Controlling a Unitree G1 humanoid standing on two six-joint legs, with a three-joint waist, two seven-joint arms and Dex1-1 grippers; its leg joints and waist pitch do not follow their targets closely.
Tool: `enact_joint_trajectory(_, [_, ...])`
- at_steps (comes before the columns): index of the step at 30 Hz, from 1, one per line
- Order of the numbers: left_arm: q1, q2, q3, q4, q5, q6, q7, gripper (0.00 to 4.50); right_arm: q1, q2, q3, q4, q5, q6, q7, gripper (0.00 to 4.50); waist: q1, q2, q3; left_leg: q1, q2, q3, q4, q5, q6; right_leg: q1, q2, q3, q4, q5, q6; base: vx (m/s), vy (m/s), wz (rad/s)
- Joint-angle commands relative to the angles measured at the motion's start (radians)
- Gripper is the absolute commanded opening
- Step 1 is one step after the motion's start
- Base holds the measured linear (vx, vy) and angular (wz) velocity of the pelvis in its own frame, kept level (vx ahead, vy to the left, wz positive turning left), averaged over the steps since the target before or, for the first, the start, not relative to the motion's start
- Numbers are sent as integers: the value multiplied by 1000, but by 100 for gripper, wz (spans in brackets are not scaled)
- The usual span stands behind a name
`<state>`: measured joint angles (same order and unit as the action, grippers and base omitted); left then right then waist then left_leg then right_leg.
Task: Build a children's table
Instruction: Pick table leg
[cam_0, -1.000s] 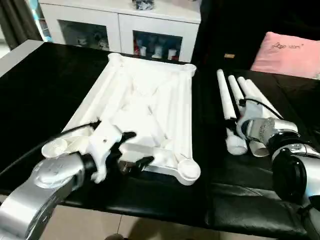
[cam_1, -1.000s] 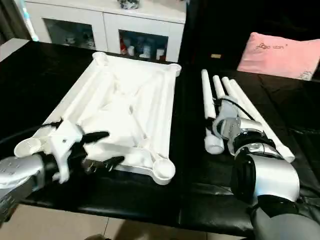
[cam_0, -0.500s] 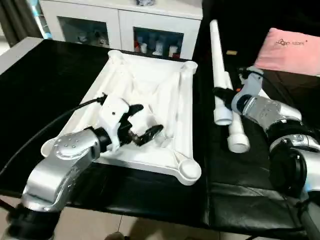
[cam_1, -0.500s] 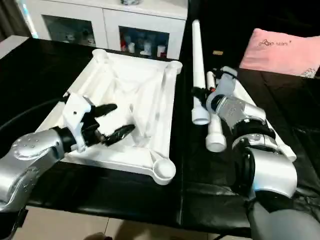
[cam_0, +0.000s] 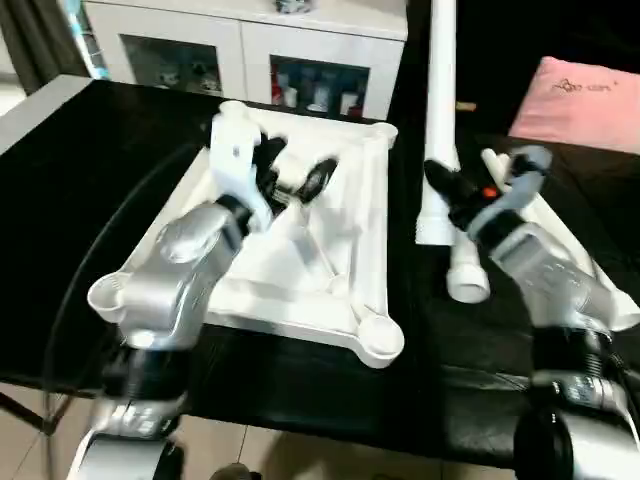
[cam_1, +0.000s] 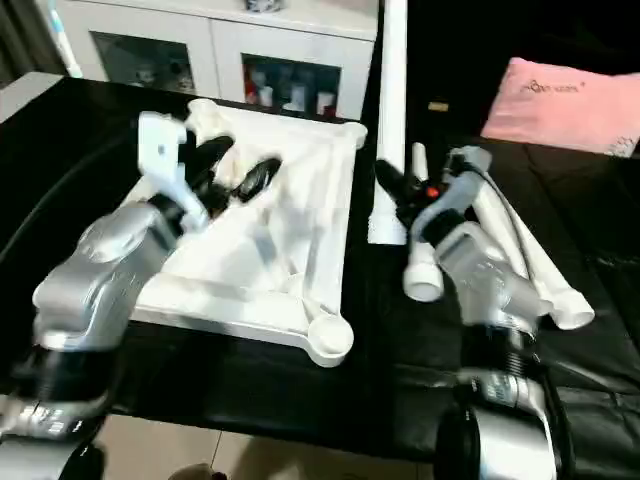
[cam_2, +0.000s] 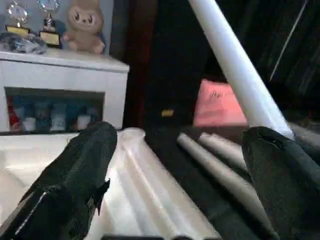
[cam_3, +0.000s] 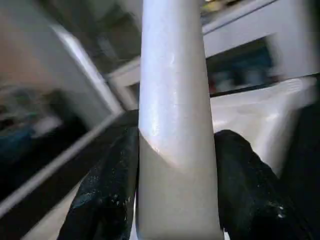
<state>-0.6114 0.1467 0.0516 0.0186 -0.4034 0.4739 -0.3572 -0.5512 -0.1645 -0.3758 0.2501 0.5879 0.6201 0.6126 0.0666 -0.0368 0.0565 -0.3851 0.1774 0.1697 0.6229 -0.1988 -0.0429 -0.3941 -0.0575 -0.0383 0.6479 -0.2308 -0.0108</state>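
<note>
No legs fitted yet. Right end effector (cam_0: 445, 190) grips one leg (cam_0: 440, 100) upright, centre-right; left end effector (cam_0: 295, 175) gapes wide over upturned table top (cam_0: 340, 250); three legs (cam_1: 520, 250) lie right.

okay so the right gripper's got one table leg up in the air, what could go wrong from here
The right gripper holds the raised leg close to its wide lower end, so the long part above could swing or slip in the grip. The open left gripper hovers over the tabletop near its far corner socket; if the leg heads there, the two may collide. The spare legs lie loose just under the right arm and might get knocked and roll.
</note>
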Motion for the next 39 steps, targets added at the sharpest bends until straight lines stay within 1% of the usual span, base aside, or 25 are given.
enact_joint_trajectory(1, [-35, -16, 23, 14, -65, 38, -14, 450, 21, -1, 6, -69, 81, 47, 70, 184, 5, 7, -75, 16, 45, -11, -69, -11, 39, 65, -75, 43, -61, 154, -267, 0, 0, 0])
enact_joint_trajectory(3, [-59, -29, 29, 25, -96, 55, -31, 450, 46, -6, 17, -105, 128, 76, 119, 184, 8, 32, -74, 20, 44, -12, -67, -20, 34, 60, -75, 42, -62, 149, -271, 0, 0, 0])
enact_joint_trajectory(4, [-74, -39, 33, 33, -119, 68, -40, 450, 62, -12, 26, -128, 154, 95, 150, 184, 7, 18, -74, 20, 45, -12, -67, -29, 37, 64, -73, 43, -64, 154, -271, 0, 0, 0])
enact_joint_trajectory(5, [-81, -44, 35, 36, -129, 74, -44, 450, 68, -15, 31, -138, 165, 103, 163, 184, 10, 17, -74, 18, 41, -11, -67, -19, 43, 67, -72, 43, -64, 164, -270, 0, 0, 0])
enact_joint_trajectory(6, [-96, -54, 41, 43, -151, 88, -52, 450, 82, -21, 40, -161, 188, 122, 188, 184, 15, 24, -73, 18, 44, -13, -66, -15, 45, 65, -74, 43, -64, 165, -275, 0, 0, 0])
enact_joint_trajectory(7, [-96, -54, 41, 43, -151, 88, -52, 450, 82, -21, 40, -161, 188, 122, 188, 184, 18, 22, -74, 17, 45, -13, -66, -13, 46, 65, -76, 42, -63, 161, -279, 0, 0, 0])
enact_joint_trajectory(8, [-106, -68, 45, 42, -174, 104, -62, 450, 94, -25, 44, -186, 213, 144, 210, 184, 21, 33, -73, 17, 45, -15, -66, -12, 43, 64, -76, 42, -62, 157, -278, 0, 0, 0])
enact_joint_trajectory(9, [-102, -83, 43, 17, -221, 145, -81, 450, 104, -28, 50, -223, 241, 167, 225, 184, 20, 10, -72, 17, 44, -10, -66, -11, 44, 68, -74, 44, -65, 156, -276, 0, 0, 0])
enact_joint_trajectory(10, [-98, -94, 41, -2, -254, 176, -94, 450, 111, -31, 52, -250, 262, 186, 233, 184, 27, 16, -73, 16, 44, -12, -65, -1, 46, 69, -77, 43, -60, 160, -280, 0, 0, 0])
enact_joint_trajectory(11, [-98, -94, 41, -2, -254, 176, -94, 450, 111, -31, 52, -250, 262, 186, 233, 184, 26, 13, -72, 15, 44, -10, -66, 5, 49, 67, -76, 44, -62, 160, -281, 0, 0, 0])
enact_joint_trajectory(12, [-80, -106, 33, -49, -321, 238, -120, 450, 127, -31, 61, -297, 299, 215, 243, 184, 28, 6, -72, 15, 45, -10, -66, 9, 55, 66, -78, 42, -62, 138, -278, 0, 0, 0])
enact_joint_trajectory(13, [-80, -106, 33, -49, -321, 238, -120, 450, 127, -31, 61, -297, 299, 215, 243, 184, 31, 11, -72, 14, 45, -11, -65, 15, 54, 66, -79, 42, -59, 135, -279, 0, 0, 0])
enact_joint_trajectory(14, [-75, -120, 43, -63, -364, 270, -111, 450, 137, -28, 71, -316, 307, 222, 240, 184, 27, 4, -69, 13, 46, -9, -67, 7, 58, 62, -77, 42, -65, 110, -273, 0, 0, 0])
enact_joint_trajectory(15, [-75, -120, 43, -63, -364, 270, -111, 450, 137, -28, 71, -316, 307, 222, 240, 184, 29, 7, -70, 14, 45, -9, -66, 6, 54, 63, -78, 42, -64, 101, -272, 0, 0, 0])
enact_joint_trajectory(16, [-75, -146, 65, -71, -422, 299, -92, 450, 144, -22, 81, -329, 312, 225, 230, 184, 26, 4, -66, 14, 44, -8, -68, -11, 47, 61, -77, 43, -70, 56, -262, 0, 0, 0])
enact_joint_trajectory(21, [-74, -162, 71, -87, -473, 329, -95, 450, 157, -20, 102, -348, 311, 228, 225, 184, 27, 2, -65, 12, 44, -10, -69, -14, 34, 62, -77, 43, -75, 16, -234, 0, 0, 0])
enact_joint_trajectory(27, [-69, -171, 71, -102, -472, 345, -71, 450, 163, -31, 178, -384, 207, 174, 176, 184, 26, 3, -65, 11, 42, -11, -70, 0, 23, 61, -76, 44, -77, 24, -200, 0, 0, 0])
enact_joint_trajectory(28, [-78, -165, 63, -90, -426, 327, -32, 450, 151, -30, 216, -384, 135, 130, 139, 184, 24, 4, -64, 11, 44, -13, -71, -4, 11, 59, -75, 43, -77, 20, -188, 0, 0, 0])
enact_joint_trajectory(29, [-78, -165, 63, -90, -426, 327, -32, 450, 151, -30, 216, -384, 135, 130, 139, 184, 24, 4, -64, 11, 44, -13, -71, -4, 11, 59, -75, 43, -77, 20, -188, 0, 0, 0])
enact_joint_trajectory(31, [-93, -155, 44, -61, -339, 290, 40, 450, 139, -20, 286, -393, 23, 61, 73, 184, 22, 5, -64, 12, 42, -14, -72, -13, -1, 58, -73, 44, -80, 0, -165, 0, 0, 0])
enact_joint_trajectory(32, [-96, -155, 43, -58, -330, 284, 50, 450, 136, -18, 294, -392, 11, 54, 58, 184, 21, 4, -63, 13, 41, -13, -73, -17, -3, 59, -73, 45, -81, -6, -162, 0, 0, 0])
enact_joint_trajectory(34, [-122, -167, 48, -34, -280, 255, 122, 450, 113, -4, 338, -372, -85, 2, -34, 184, 21, 6, -63, 13, 43, -14, -74, -17, -10, 57, -74, 45, -80, -4, -160, 0, 0, 0])
enact_joint_trajectory(36, [-122, -167, 48, -34, -280, 255, 122, 450, 113, -4, 338, -372, -85, 2, -34, 184, 21, 5, -66, 13, 41, -14, -73, -15, -15, 59, -74, 46, -78, 13, -160, 0, 0, 0])
enact_joint_trajectory(37, [-147, -198, 79, -14, -271, 244, 203, 431, 101, -9, 400, -356, -201, -77, -92, 184, 22, 7, -65, 12, 43, -14, -73, -15, -18, 58, -75, 46, -76, 19, -163, 0, 0, 0])
enact_joint_trajectory(39, [-169, -228, 97, 1, -249, 225, 275, 412, 97, -1, 463, -353, -306, -172, -132, 184, 20, 3, -64, 12, 41, -13, -71, -15, -28, 57, -73, 45, -76, 45, -167, 0, 0, 0])
